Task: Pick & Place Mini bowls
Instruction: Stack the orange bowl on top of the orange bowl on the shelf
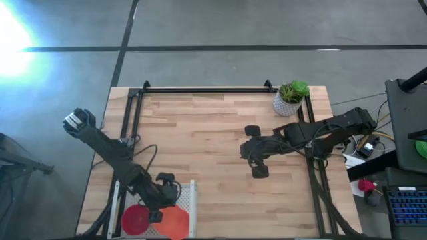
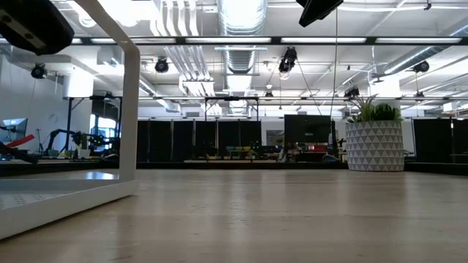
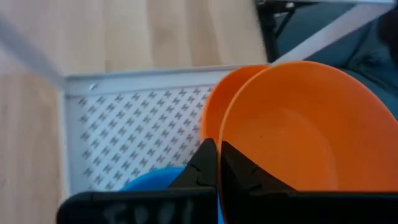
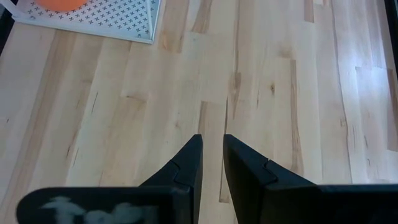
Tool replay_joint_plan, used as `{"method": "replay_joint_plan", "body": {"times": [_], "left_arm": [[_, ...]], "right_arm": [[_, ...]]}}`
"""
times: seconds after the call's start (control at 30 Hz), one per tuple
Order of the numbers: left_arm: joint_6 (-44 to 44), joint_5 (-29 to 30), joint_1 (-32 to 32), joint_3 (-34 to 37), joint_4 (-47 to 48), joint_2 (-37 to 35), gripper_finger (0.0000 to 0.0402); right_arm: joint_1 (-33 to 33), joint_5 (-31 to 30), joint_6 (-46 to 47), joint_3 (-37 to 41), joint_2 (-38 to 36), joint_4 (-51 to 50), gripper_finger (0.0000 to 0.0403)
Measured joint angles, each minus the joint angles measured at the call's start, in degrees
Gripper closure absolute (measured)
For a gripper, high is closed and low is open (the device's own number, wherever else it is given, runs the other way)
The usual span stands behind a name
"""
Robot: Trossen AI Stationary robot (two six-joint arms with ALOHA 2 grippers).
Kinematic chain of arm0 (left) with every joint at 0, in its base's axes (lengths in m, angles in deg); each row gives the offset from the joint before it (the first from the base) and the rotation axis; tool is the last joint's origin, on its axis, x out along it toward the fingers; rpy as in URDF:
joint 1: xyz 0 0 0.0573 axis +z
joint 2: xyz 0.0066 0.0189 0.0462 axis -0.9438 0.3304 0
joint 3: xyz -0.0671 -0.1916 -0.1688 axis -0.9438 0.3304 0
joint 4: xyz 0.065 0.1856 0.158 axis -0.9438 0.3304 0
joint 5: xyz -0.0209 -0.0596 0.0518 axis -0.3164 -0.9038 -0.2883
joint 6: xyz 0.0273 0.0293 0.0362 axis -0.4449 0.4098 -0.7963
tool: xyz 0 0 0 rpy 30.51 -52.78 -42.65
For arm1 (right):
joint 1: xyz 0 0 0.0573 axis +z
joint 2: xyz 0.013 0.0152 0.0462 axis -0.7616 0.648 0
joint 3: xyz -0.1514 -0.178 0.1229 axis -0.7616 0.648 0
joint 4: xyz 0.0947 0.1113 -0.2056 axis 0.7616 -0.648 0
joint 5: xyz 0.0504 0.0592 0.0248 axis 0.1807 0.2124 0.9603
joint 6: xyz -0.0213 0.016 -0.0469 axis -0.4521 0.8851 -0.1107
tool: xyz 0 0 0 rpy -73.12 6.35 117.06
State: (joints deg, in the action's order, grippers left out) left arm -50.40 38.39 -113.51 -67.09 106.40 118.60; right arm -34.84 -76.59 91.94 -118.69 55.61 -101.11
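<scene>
While the right arm waited over the middle of the tabletop [image 1: 200, 140], the left arm reached down to the white perforated tray [image 1: 191, 200] at the near edge, toward the near left corner. The left claw [image 1: 159, 207] sat over that tray, and in the left wrist view its two dark fingers [image 3: 205, 168] stood almost together, pinched on the rim of an orange mini bowl [image 3: 305, 130]. That bowl was tilted up, and a second orange mini bowl [image 3: 214, 112] showed just behind it, the two nested or nearly so; I could not tell whether they touched. A blue mini bowl [image 3: 149, 180] lay on the tray's patterned floor, half hidden by the claw. From above, a red mini bowl [image 1: 136, 220] lay at the near edge just left of the claw, and the orange bowl showed just right of it, the latter reaching about to the picture's lower border.

The right claw [image 1: 257, 160] hung a little right of the tabletop's centre, well apart from the tray. In the right wrist view its fingers [image 4: 189, 165] stood slightly apart with only bare wood between them, clamped on nothing, and a corner of the tray with a bit of orange appeared farther off.

A white patterned pot with a green plant [image 1: 291, 99] stood near the far right corner. In the low view the tray's white frame rose at the left and the pot stood at the right, with a room behind.
</scene>
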Motion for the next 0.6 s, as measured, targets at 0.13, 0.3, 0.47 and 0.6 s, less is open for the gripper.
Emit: {"method": "replay_joint_plan", "body": {"times": [0.13, 0.3, 0.47, 0.6], "left_arm": [[-1.5, -0.6, 0.0, -1.0, -0.9, 2.0, 0.0401], [-2.0, 0.1, 0.0, -1.0, -2.2, 4.0, 0.0401], [-3.9, 0.6, 0.0, -1.0, -4.7, 5.5, 0.0401], [-5.0, 1.8, 0.0, -1.0, -6.2, 5.7, 0.0401]], "right_arm": [[0.0, 0.0, 0.0, 0.0, 0.0, 0.0, 0.0342], [0.0, 0.0, 0.0, 0.0, 0.0, 0.0, 0.0342], [0.0, 0.0, 0.0, 0.0, 0.0, 0.0, 0.0342], [0.0, 0.0, 0.0, 0.0, 0.0, 0.0, 0.0342]]}}
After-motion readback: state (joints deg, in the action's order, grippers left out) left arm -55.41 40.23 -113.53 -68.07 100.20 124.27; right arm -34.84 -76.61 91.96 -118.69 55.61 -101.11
